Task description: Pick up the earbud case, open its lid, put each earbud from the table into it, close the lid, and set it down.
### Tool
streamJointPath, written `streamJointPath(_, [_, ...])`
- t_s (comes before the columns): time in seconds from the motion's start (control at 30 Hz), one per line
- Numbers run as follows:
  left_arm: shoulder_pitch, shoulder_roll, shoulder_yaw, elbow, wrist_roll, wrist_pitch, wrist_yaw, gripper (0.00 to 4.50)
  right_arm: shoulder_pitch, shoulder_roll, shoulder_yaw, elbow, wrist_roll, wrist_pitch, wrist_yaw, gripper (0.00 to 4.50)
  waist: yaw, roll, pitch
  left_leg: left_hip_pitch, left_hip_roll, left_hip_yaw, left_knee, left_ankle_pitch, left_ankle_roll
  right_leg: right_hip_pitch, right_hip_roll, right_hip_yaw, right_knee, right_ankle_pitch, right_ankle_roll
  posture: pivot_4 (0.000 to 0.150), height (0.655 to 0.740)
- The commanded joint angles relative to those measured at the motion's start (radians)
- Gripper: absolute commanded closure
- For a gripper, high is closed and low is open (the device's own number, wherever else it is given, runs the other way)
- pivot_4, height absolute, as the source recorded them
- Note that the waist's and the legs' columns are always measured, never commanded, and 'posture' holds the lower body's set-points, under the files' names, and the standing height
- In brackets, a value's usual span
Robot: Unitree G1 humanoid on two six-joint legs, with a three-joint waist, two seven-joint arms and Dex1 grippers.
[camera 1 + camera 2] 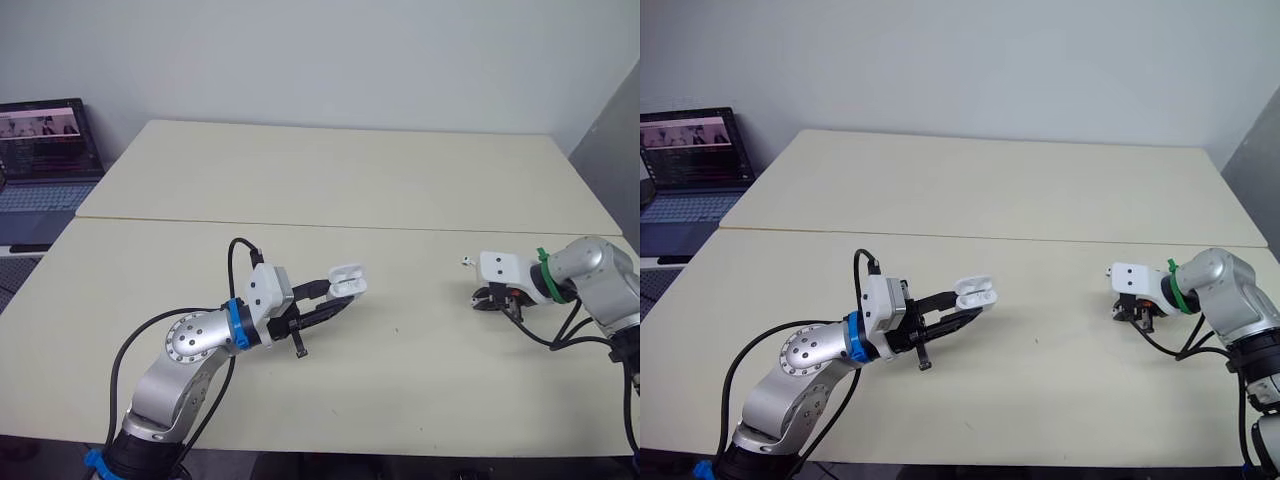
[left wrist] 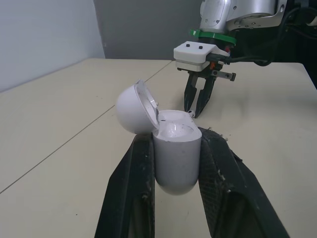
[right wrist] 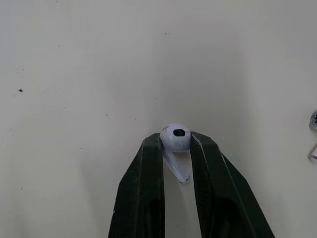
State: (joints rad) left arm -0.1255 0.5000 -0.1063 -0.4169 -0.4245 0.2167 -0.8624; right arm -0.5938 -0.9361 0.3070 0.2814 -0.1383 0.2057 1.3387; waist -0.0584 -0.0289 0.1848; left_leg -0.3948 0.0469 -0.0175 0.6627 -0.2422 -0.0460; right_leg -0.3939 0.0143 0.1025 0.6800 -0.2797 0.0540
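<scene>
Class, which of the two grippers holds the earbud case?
The left gripper: it clamps the open case, while the right gripper pinches an earbud.

Head stereo pair looks fwd & down over bench (image 1: 400,180); both eyes share the whole scene, slightly offset. L wrist cam, close behind case (image 2: 176,153), faces right hand (image 2: 194,113) across bench. R wrist cam looks down, v. close on earbud (image 3: 175,138).
</scene>
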Motion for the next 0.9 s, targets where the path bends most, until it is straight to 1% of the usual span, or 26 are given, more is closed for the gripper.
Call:
streamJointPath(0.03, [-0.009, 0.0, -0.001, -0.032, -0.004, -0.012, -0.004, 3.71, -0.008, 0.019, -0.01, -0.022, 0.018, 0.027, 0.012, 4.12, 0.0, 0.0, 0.0, 0.001, 0.0, 0.0, 0.0, 0.0, 0.0, 0.0, 0.0, 0.0, 0.0, -0.001, -0.001, 0.15, 0.74])
streamJointPath(0.13, [-0.015, -0.006, -0.006, -0.015, 0.0, -0.021, -0.006, 3.71, -0.016, 0.049, -0.069, -0.117, 0.128, 0.158, 0.048, 4.12, -0.003, 0.0, 0.0, 0.001, 0.0, 0.0, 0.0, 0.0, 0.0, 0.0, 0.0, 0.0, 0.0, -0.001, 0.0, 0.15, 0.74])
streamJointPath(0.17, [-0.02, -0.014, -0.004, -0.004, 0.001, -0.025, 0.0, 3.71, -0.025, 0.065, -0.099, -0.165, 0.184, 0.238, 0.055, 4.12, -0.003, 0.001, 0.001, 0.0, 0.0, 0.0, -0.001, 0.0, 0.0, 0.0, 0.0, 0.0, 0.0, -0.001, 0.0, 0.15, 0.74])
streamJointPath(0.27, [-0.045, -0.056, 0.012, 0.041, 0.002, -0.032, 0.044, 3.71, -0.061, 0.146, -0.219, -0.293, 0.355, 0.47, -0.008, 4.12, 0.001, 0.004, 0.003, -0.002, 0.0, -0.003, -0.001, 0.0, 0.0, -0.001, 0.001, -0.001, 0.0, 0.0, -0.001, 0.15, 0.74])
streamJointPath(0.4, [-0.091, -0.137, 0.017, 0.118, 0.031, -0.062, 0.118, 3.71, -0.136, 0.369, -0.466, -0.461, 0.577, 0.848, -0.281, 4.12, 0.004, 0.004, 0.003, -0.005, 0.0, -0.005, 0.0, 0.0, 0.0, -0.002, 0.001, -0.004, 0.0, 0.002, -0.005, 0.15, 0.74])
streamJointPath(0.5, [-0.139, -0.21, 0.031, 0.162, 0.038, -0.058, 0.199, 3.71, -0.161, 0.531, -0.59, -0.597, 0.684, 1.02, -0.46, 4.12, 0.009, 0.004, 0.003, -0.005, -0.001, -0.006, -0.001, 0.0, 0.0, -0.002, 0.001, -0.005, 0.0, 0.002, -0.005, 0.15, 0.74])
streamJointPath(0.57, [-0.183, -0.255, 0.041, 0.188, 0.042, -0.05, 0.25, 3.71, -0.186, 0.678, -0.672, -0.663, 0.735, 1.108, -0.601, 4.12, 0.011, 0.005, 0.003, -0.006, -0.001, -0.007, -0.001, 0.0, 0.0, -0.002, 0.001, -0.006, 0.0, 0.002, -0.005, 0.15, 0.74])
streamJointPath(0.63, [-0.217, -0.284, 0.039, 0.208, 0.056, -0.057, 0.278, 3.71, -0.201, 0.798, -0.721, -0.701, 0.761, 1.146, -0.719, 4.12, 0.01, 0.005, 0.002, -0.008, -0.001, -0.007, -0.001, 0.0, 0.0, -0.004, 0.001, -0.006, 0.0, 0.002, -0.005, 0.15, 0.74])
streamJointPath(0.73, [-0.257, -0.309, 0.022, 0.228, 0.081, -0.07, 0.293, 3.71, -0.193, 0.918, -0.72, -0.727, 0.77, 1.117, -0.847, 4.12, 0.009, 0.005, 0.002, -0.008, -0.001, -0.006, -0.002, 0.0, 0.0, -0.005, 0.0, -0.005, 0.0, 0.002, -0.005, 0.15, 0.74])
streamJointPath(0.83, [-0.276, -0.323, 0.011, 0.238, 0.097, -0.081, 0.296, 3.71, -0.179, 0.992, -0.711, -0.732, 0.778, 1.078, -0.941, 4.12, 0.008, 0.005, 0.002, -0.013, -0.001, -0.005, -0.002, 0.0, 0.0, -0.011, 0.001, -0.005, 0.001, 0.002, -0.005, 0.15, 0.74])
streamJointPath(0.9, [-0.282, -0.325, 0.011, 0.244, 0.107, -0.089, 0.296, 3.71, -0.168, 1.008, -0.699, -0.732, 0.781, 1.05, -0.978, 4.12, 0.008, 0.005, 0.002, -0.014, -0.001, -0.006, -0.002, 0.0, 0.0, -0.012, 0.001, -0.005, 0.001, 0.002, -0.005, 0.15, 0.74])
